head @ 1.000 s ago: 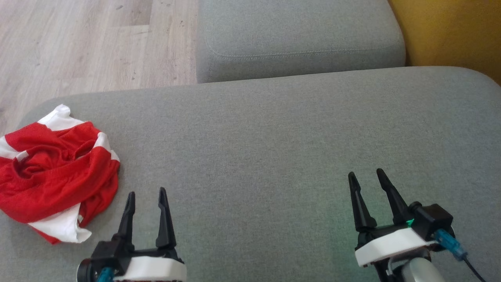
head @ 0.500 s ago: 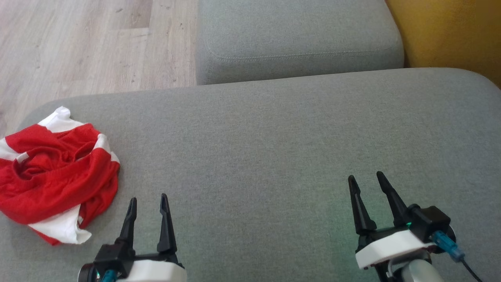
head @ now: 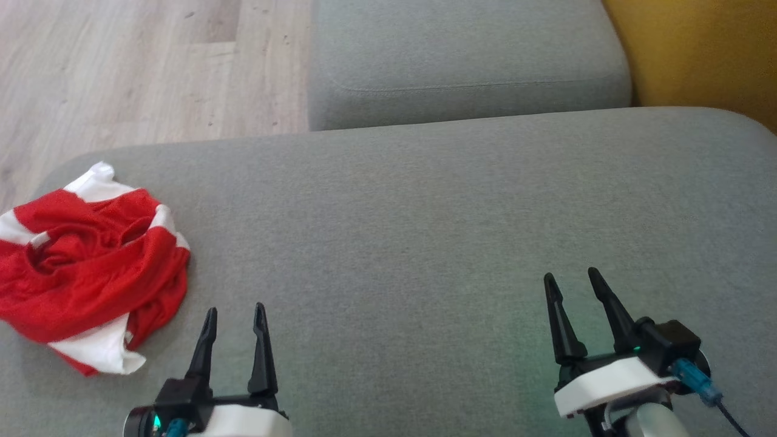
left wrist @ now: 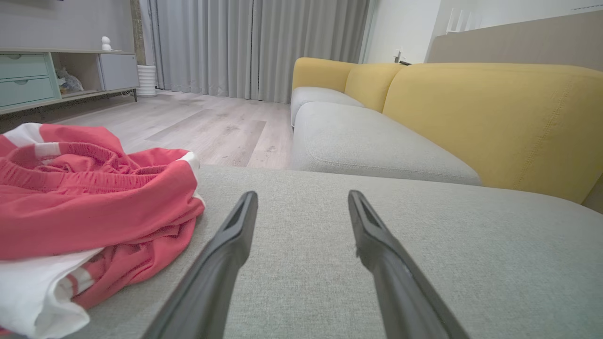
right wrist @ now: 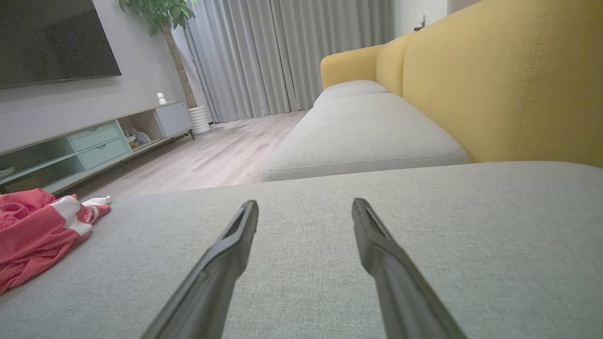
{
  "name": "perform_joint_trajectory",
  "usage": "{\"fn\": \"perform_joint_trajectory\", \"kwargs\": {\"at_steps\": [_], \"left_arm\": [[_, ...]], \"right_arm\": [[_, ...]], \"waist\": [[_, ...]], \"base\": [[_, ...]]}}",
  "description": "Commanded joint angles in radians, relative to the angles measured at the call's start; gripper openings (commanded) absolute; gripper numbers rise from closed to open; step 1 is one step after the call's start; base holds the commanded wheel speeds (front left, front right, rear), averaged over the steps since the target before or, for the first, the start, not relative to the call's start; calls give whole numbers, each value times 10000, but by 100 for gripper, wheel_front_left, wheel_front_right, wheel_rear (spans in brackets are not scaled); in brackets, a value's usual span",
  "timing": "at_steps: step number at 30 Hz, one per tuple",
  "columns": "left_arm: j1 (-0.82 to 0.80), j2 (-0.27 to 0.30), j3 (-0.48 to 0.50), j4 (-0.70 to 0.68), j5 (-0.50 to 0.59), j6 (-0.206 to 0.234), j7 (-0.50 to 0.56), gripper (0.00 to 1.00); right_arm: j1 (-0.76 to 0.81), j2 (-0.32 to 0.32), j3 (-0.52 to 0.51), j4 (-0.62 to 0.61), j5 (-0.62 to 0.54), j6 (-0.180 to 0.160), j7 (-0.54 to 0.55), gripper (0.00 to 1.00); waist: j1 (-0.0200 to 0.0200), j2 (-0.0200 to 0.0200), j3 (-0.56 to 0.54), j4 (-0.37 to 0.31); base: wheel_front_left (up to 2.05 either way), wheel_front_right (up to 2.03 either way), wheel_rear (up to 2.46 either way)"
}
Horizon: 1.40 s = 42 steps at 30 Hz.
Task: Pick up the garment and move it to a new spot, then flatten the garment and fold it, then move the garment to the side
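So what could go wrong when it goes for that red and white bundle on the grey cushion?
The garment lies crumpled at the left edge of the cushion, with the floor just beyond; a clumsy nudge might push it off. It is bunched in folds, so the open left tool beside it could pinch several layers at once, making flattening harder. The open right tool sits far across the cushion, a long reach to help.
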Motion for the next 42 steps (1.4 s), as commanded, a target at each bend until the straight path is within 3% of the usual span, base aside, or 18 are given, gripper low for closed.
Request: {"fn": "perform_joint_trajectory", "kwargs": {"at_steps": [1, 11, 20, 27, 37, 42], "left_arm": [[-507, 72, 231, -262, 150, 84, -109, 100], [-610, 72, 187, -306, 399, 447, -109, 100], [-533, 72, 652, -263, 972, 1167, -109, 100], [-442, 72, 898, -267, 1548, 1370, -109, 100], [-523, 165, 1256, -766, 2103, 1456, -109, 100], [-1571, 459, 1626, -1607, 2221, 1458, -109, 100]], "right_arm": [[-466, -89, 188, -300, -51, -7, -109, 100], [-386, -89, 216, -354, -124, -7, -109, 100], [-342, -89, 355, -380, -76, -7, -109, 100], [-293, -89, 358, -367, -16, -7, -109, 100], [-319, -89, 190, -361, -362, -7, -109, 100], [-597, -89, -69, -479, -1195, -7, -109, 100]], "waist": [[0, -1, 40, 129], [0, -1, 206, 1755], [0, -1, 187, 3677], [0, -1, 163, 4599], [0, -1, 506, 5081], [0, -1, 1567, 4864]], "base": [[0, 0, 0], [0, 0, 0], [0, 0, 0], [0, 0, 0], [0, 0, 0], [0, 0, 0]]}}
